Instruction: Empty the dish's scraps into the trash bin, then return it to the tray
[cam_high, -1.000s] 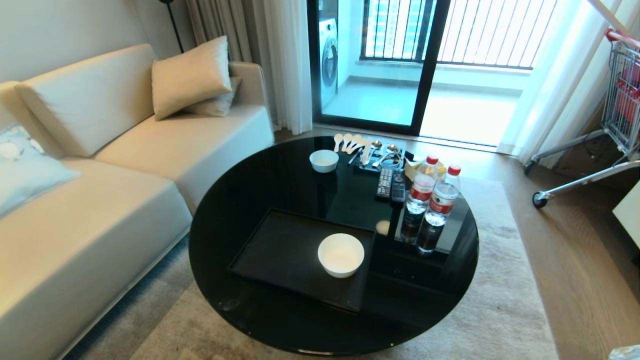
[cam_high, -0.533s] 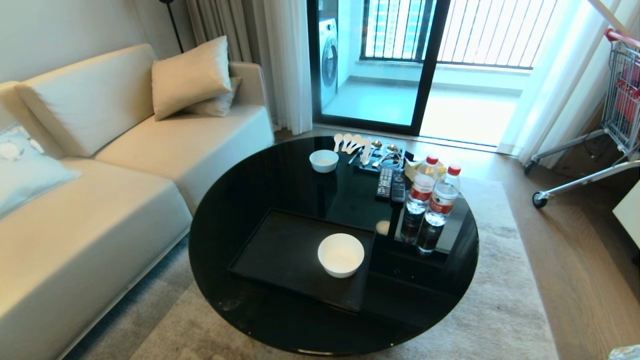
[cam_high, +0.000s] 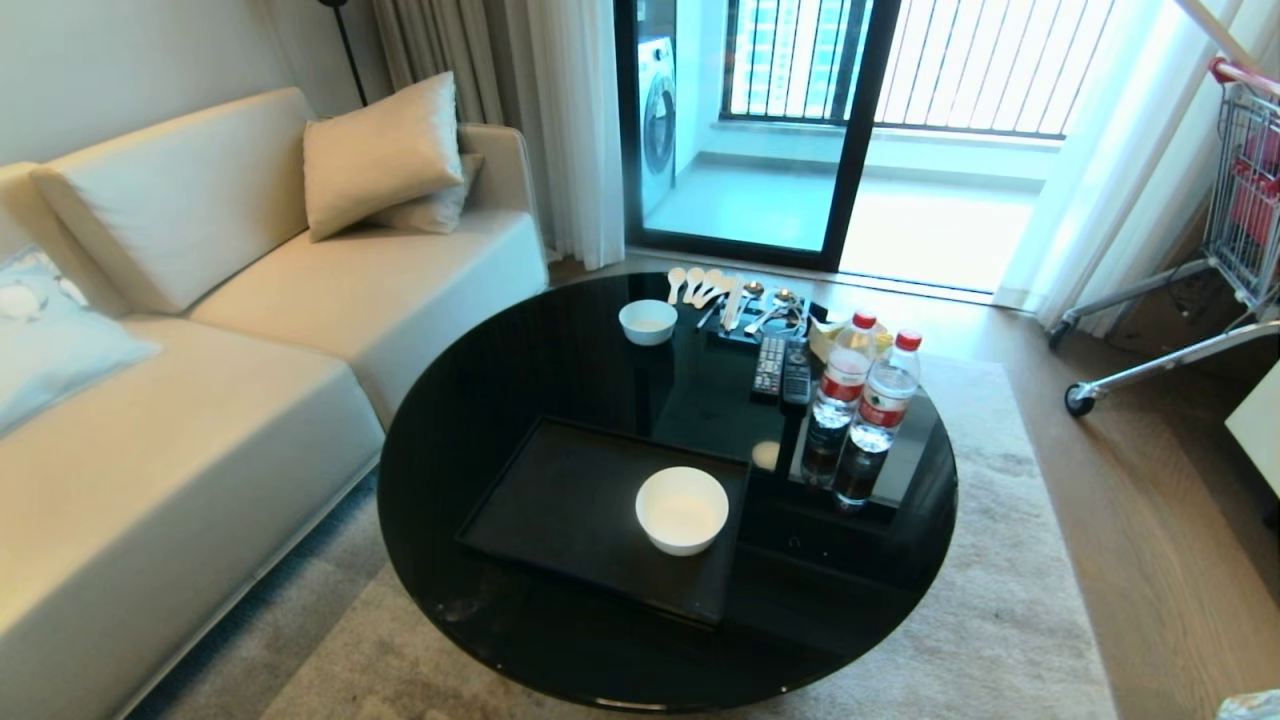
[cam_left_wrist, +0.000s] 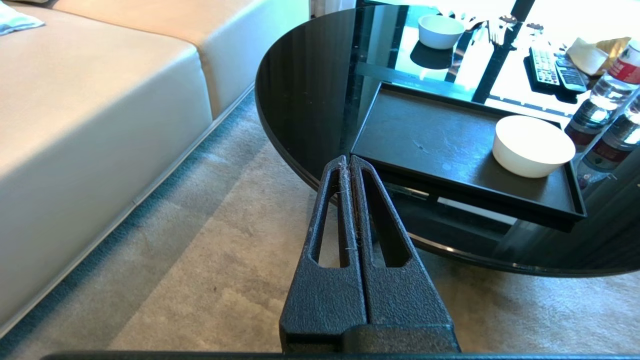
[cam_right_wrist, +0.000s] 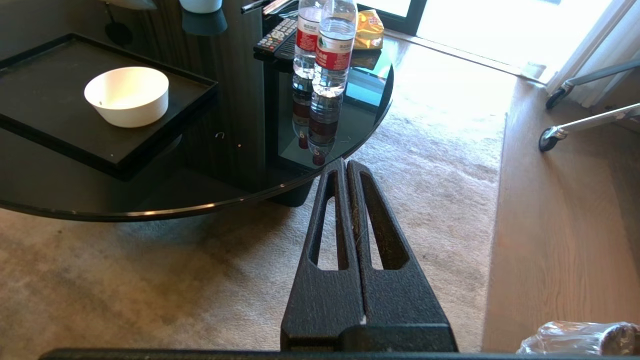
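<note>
The dish (cam_high: 682, 508), a plain white deep bowl, stands upright at the right end of the matte black tray (cam_high: 560, 505) on the round glossy table (cam_high: 560, 360). Its inside looks bare; no scraps show in any view. A corner of the trash bin (cam_right_wrist: 580, 339), with its crinkled clear liner, shows on the floor to my right. My left gripper (cam_left_wrist: 348, 159) is shut and empty, low over the rug before the table's edge. My right gripper (cam_right_wrist: 346, 162) is also shut and empty, off the table's near right edge. Neither arm shows in the head view.
Two water bottles (cam_high: 865, 410), two remotes (cam_high: 782, 370), a smaller white bowl (cam_high: 647, 321) and several spoons (cam_high: 715, 290) crowd the table's far half. A beige sofa (cam_high: 200, 400) lines the left. A wheeled cart (cam_high: 1240, 200) stands at the far right.
</note>
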